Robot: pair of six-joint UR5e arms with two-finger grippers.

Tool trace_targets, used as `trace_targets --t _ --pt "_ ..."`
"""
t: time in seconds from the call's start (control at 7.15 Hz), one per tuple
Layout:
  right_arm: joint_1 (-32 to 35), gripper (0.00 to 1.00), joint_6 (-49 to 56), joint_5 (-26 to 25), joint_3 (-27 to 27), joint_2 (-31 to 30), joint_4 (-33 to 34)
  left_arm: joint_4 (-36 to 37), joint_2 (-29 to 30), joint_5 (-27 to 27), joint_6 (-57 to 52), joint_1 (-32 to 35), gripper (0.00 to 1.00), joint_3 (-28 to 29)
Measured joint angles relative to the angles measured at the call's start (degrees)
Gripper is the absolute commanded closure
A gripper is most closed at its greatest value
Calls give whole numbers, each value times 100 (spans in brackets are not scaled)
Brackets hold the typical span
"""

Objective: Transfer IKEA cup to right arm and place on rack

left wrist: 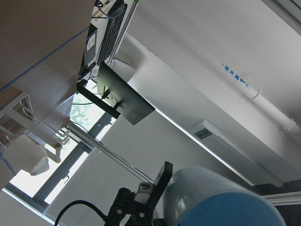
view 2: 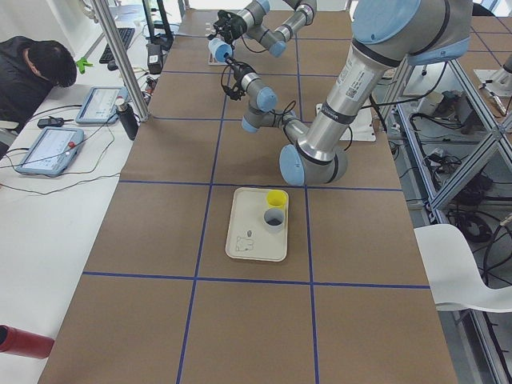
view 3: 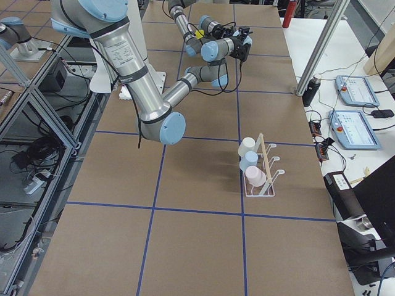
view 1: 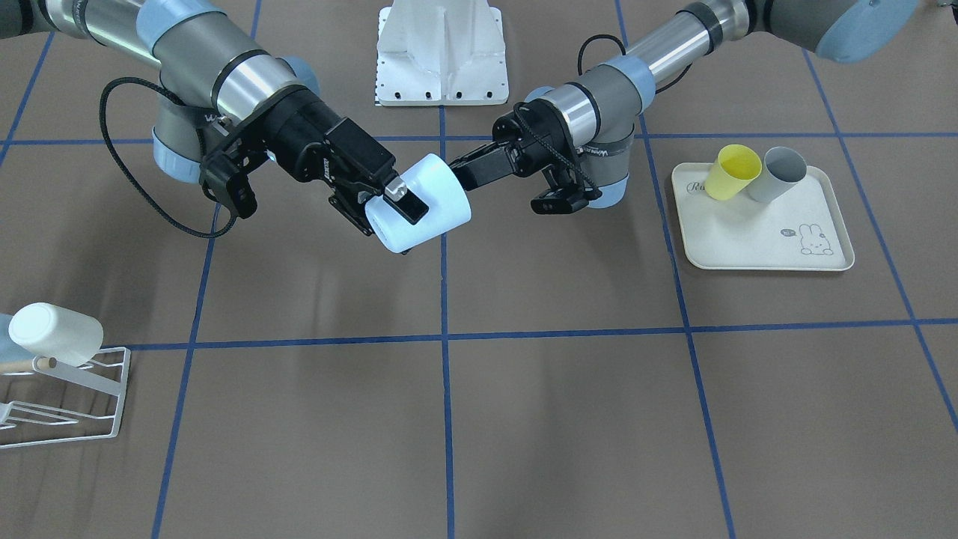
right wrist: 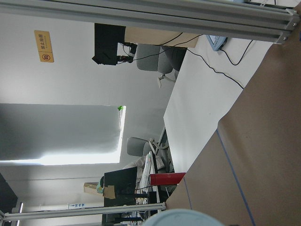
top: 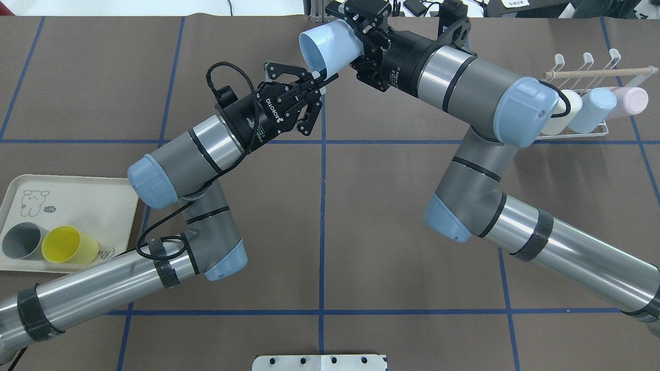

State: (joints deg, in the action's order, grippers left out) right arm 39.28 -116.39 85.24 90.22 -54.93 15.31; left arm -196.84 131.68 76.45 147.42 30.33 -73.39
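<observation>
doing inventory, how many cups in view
6: pale blue cup held mid-air; yellow cup and grey cup on the tray; white cup, light blue cup, pink cup on the rack.

Table (view 1: 524, 419): brown, blue grid | left end: cream tray (view 1: 756, 258) | right end: white wire rack (view 1: 93, 380) | rear centre: white mount (view 1: 441, 56), apparently bolted

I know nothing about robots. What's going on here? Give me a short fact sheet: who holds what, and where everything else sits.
Blue cup: in the air between the two arms.
Right hand: closing around the cup's body.
Left hand: fingers narrow, tips at the cup's rim; it grips.
Rack: on the robot's right; holds a white cup, a second blue cup and a pink cup.
Tray: on the robot's left; yellow cup and grey cup side by side.
Stage: mid-handover; cup not yet on the rack.
</observation>
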Motion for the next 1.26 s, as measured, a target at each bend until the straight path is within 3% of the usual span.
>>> trace_targets --t 0.14,1.26 --pt "-1 100 -4 -9 -3 1 0 -24 -5 -1 -7 -4 1 -1" --pt "469 100 51 -6 -42 -56 12 -108 -71 3 -212 6 0 -7"
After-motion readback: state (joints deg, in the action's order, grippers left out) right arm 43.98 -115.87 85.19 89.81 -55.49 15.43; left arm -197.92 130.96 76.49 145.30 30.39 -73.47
